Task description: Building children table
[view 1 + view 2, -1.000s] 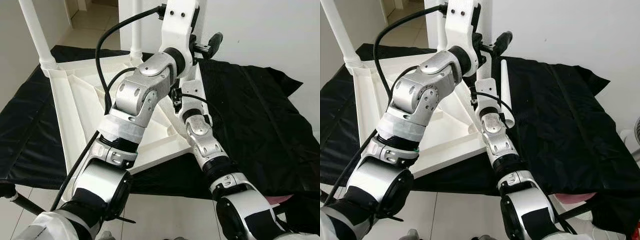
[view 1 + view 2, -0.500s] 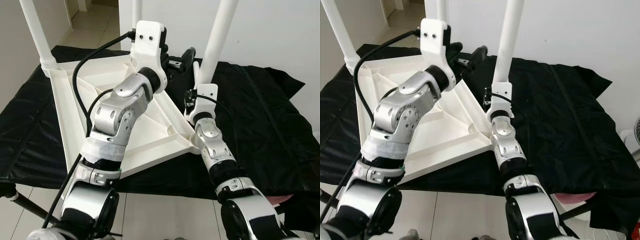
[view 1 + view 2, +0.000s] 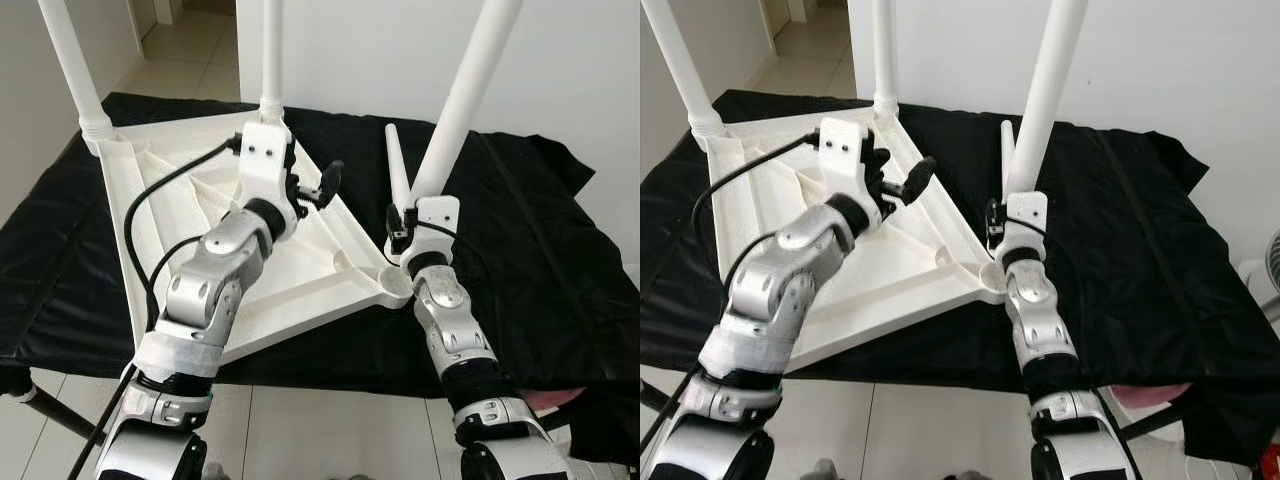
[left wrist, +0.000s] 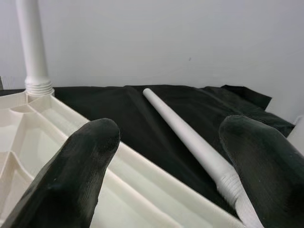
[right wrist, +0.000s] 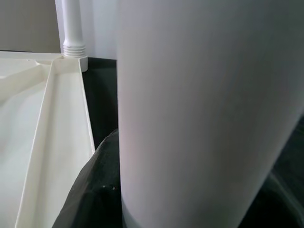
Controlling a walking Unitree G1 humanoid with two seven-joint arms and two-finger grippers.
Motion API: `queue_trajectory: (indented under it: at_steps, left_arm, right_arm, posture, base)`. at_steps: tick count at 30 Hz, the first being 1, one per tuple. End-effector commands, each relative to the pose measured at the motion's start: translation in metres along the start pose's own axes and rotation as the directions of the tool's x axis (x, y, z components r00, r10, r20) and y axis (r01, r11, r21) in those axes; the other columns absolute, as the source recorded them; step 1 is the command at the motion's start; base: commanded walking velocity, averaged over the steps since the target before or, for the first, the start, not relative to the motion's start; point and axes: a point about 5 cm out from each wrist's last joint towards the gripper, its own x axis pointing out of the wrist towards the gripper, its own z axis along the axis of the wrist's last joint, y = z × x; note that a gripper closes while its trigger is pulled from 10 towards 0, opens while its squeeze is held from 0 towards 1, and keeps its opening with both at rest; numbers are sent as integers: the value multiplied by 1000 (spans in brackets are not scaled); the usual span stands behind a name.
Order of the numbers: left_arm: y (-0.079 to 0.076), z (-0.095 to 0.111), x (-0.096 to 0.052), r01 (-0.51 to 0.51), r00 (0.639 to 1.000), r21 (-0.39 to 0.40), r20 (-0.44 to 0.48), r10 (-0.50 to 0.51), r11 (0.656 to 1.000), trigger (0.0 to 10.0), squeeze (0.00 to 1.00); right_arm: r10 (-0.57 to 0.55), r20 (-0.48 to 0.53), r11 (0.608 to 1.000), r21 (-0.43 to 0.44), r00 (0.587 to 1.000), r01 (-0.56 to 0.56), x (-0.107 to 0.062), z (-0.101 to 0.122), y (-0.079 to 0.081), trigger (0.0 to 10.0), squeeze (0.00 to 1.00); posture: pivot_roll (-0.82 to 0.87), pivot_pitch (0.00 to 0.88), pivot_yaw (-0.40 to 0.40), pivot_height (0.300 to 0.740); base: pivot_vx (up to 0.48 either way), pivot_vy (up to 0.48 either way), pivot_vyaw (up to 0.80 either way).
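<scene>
Upside down on the black cloth [image 3: 520, 230], the white tabletop [image 3: 180, 200] already carries two far legs. Right gripper [image 3: 415, 212] clamps a third leg [image 3: 465, 100] above the near-right socket [image 3: 395, 283] — it wants lowering plumb, then twisting. Left gripper [image 3: 310, 190] hovers wide open; a spare leg [image 3: 396, 160] lies beside.

Over the last second the left gripper [image 3: 318, 190] drops from the top centre of the left eye view to mid-frame above the upturned tabletop [image 3: 160, 220], fingers apart. The right gripper [image 3: 405, 222] now shows at centre right, holding its table leg [image 3: 462, 105] steeply upright.
</scene>
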Motion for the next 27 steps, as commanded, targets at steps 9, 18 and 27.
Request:
queue_trajectory:
  at_steps: [9,18,27]
  left_arm:
    - [-18,-21,-19,247,969,90,-41,-245,965,10000,0]
    - [-33,-54,-38,398,916,120,-115,-385,910,10000,0]
    - [-42,-68,-54,528,844,109,-179,-506,842,10000,0]
  right_arm:
    - [48,43,999,-11,998,-48,-11,5,-3,10000,0]
    - [106,26,994,-29,994,-105,-20,2,-3,10000,0]
    - [133,11,990,-36,991,-133,-23,-1,-3,10000,0]
  posture:
    - [44,0,-71,740]
    - [40,0,-71,740]
    - [41,0,-70,740]
  base:
    - [0,0,0]
    - [0,0,0]
    - [0,0,0]
